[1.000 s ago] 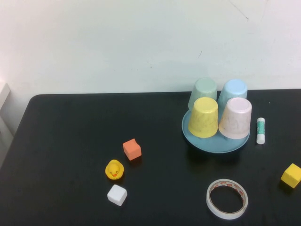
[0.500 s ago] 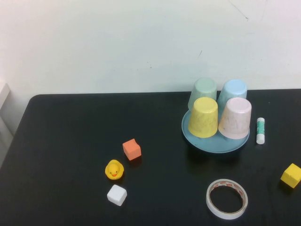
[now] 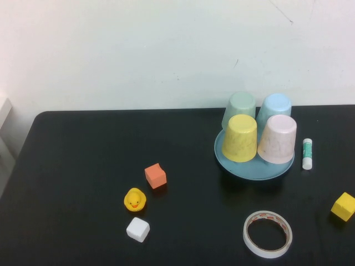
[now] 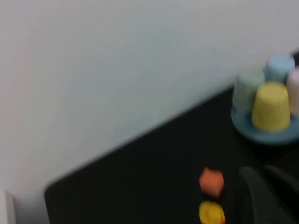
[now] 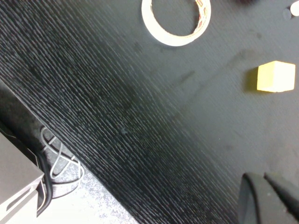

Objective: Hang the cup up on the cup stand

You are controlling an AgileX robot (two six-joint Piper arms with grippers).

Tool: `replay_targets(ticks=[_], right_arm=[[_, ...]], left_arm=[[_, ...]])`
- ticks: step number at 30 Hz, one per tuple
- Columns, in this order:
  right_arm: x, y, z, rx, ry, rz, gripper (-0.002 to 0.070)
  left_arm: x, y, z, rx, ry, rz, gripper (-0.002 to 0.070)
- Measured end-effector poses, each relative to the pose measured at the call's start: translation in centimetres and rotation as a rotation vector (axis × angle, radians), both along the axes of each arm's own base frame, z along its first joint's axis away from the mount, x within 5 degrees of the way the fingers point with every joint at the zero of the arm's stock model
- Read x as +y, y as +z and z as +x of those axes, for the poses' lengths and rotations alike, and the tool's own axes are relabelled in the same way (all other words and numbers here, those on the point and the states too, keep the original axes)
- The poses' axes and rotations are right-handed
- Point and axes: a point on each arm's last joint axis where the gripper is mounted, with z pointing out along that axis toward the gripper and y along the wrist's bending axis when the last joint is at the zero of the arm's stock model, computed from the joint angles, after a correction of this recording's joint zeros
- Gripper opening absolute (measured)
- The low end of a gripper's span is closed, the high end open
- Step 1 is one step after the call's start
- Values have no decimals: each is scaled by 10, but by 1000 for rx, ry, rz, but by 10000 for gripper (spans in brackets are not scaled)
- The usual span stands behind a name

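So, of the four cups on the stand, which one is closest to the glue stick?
The pale pink cup, at the front right of the cup stand, beside the glue stick. The yellow cup, green cup and light blue cup sit farther away.

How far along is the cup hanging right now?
It looks done: the pink cup sits upside down on the cup stand beside the yellow cup. Nothing is in hand: the left gripper and right gripper are shut, empty and away from the stand. Nothing visible is left.
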Motion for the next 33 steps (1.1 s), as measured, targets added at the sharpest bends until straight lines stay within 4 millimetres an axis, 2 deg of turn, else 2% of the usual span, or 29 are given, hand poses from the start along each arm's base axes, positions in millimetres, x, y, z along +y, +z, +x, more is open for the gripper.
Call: replay_targets(ticks=[7,12,16,25,33], right_arm=[[0,0,0,0,0,0,-1],[0,0,0,0,0,0,-1],[0,0,0,0,0,0,-1],[0,0,0,0,0,0,-1],[0,0,0,0,0,0,-1]], left_arm=[[-2,-67,2,208,7,110,0],[-4,-98,5,305,51,68,0],[2,-112,3,210,94,-60,0],[28,-154,-16,-225,214,-280,0],[42,-226,-34,-273,376,-406,0]])
